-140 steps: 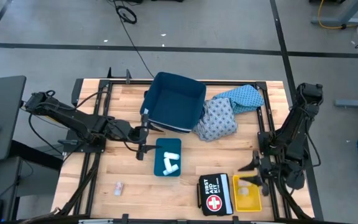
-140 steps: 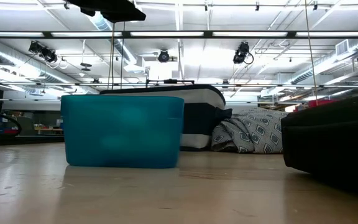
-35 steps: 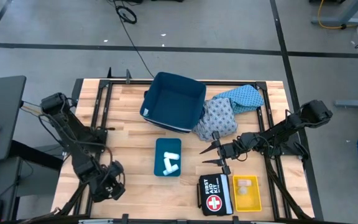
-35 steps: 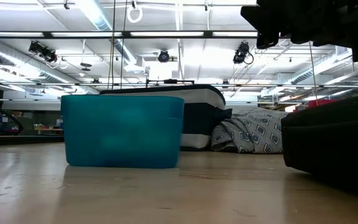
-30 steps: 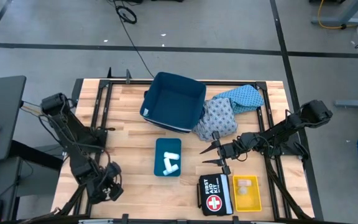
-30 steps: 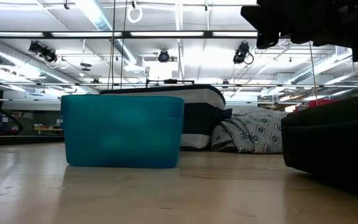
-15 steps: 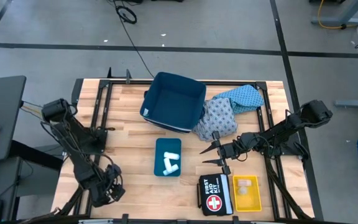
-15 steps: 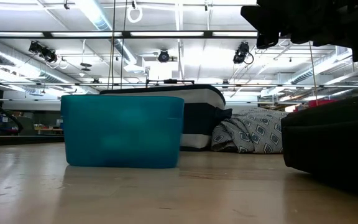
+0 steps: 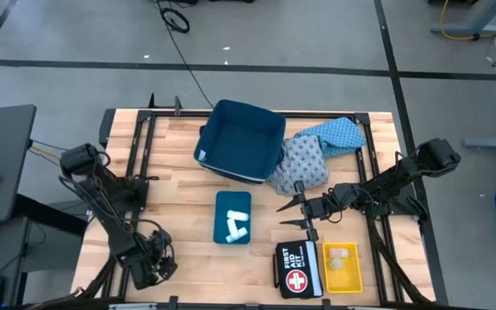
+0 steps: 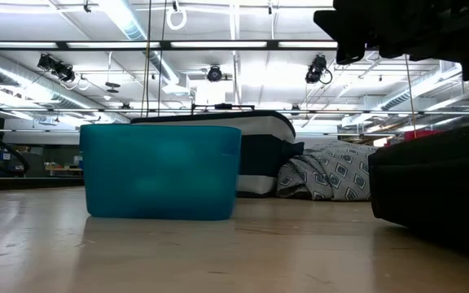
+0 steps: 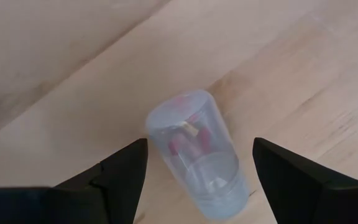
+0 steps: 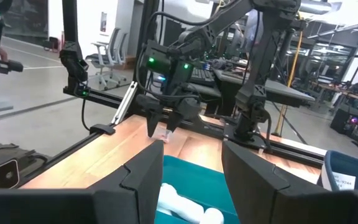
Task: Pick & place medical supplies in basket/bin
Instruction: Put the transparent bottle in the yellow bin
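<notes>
A small clear tube (image 11: 197, 155) is seen lying on its side on the wooden table (image 9: 179, 207), near the front left corner. It looks like a see-through plastic tube with a round end, and a few small pink and pale bits can be seen inside it. The left gripper (image 9: 149, 263) is held right above it, pointing down, with its two dark fingers (image 11: 120, 171) spread apart on either side of the tube. The tube is not touched by them.

Three white rolls (image 9: 237, 222) are seen lying in a small teal tray (image 9: 220, 207) in the middle of the table. They are short, round and plain white. A big dark blue bin (image 9: 241, 140) is placed behind the tray, and two patterned blue cloths (image 9: 313, 155) are heaped just beside the bin. A black first aid kit (image 9: 295, 271) and a yellow tray (image 9: 343, 269) are set near the front edge.

The right gripper (image 9: 295, 207) is held over the table, beside the teal tray and near the cloths. Its fingers are open and nothing is held between them.
</notes>
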Motion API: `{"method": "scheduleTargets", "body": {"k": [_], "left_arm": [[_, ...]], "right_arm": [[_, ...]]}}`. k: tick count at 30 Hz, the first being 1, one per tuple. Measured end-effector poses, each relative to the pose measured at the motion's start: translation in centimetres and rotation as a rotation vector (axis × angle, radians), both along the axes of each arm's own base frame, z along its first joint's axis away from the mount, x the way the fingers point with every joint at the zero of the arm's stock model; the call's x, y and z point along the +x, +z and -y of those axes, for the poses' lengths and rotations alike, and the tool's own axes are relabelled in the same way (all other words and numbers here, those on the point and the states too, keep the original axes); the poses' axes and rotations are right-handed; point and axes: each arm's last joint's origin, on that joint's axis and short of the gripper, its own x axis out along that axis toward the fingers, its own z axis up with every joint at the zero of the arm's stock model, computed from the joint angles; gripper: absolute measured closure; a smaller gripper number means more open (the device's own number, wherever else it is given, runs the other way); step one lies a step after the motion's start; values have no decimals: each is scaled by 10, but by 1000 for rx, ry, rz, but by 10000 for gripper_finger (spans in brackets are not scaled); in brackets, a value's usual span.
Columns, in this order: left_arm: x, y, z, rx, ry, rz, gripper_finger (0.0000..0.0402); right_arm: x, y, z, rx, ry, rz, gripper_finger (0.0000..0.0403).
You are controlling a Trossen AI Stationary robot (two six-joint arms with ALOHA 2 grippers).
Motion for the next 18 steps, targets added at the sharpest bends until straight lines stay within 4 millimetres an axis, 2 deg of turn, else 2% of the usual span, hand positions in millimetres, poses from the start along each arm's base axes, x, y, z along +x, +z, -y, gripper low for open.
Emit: {"method": "scheduleTargets", "body": {"k": [7,11,16,18], "left_arm": [[-1,-2,1,-13,-8,-37,149],[-1,-2,1,-14,-9,-39,193],[-1,-2,1,-8,-25,-32,271],[0,-2,1,1,-35,-20,273]], "right_arm": [[0,0,0,-1,-2,0,231],[0,0,0,-1,-2,0,231],[0,0,0,-1,-2,0,231],[0,0,0,-1,-2,0,231]]}}
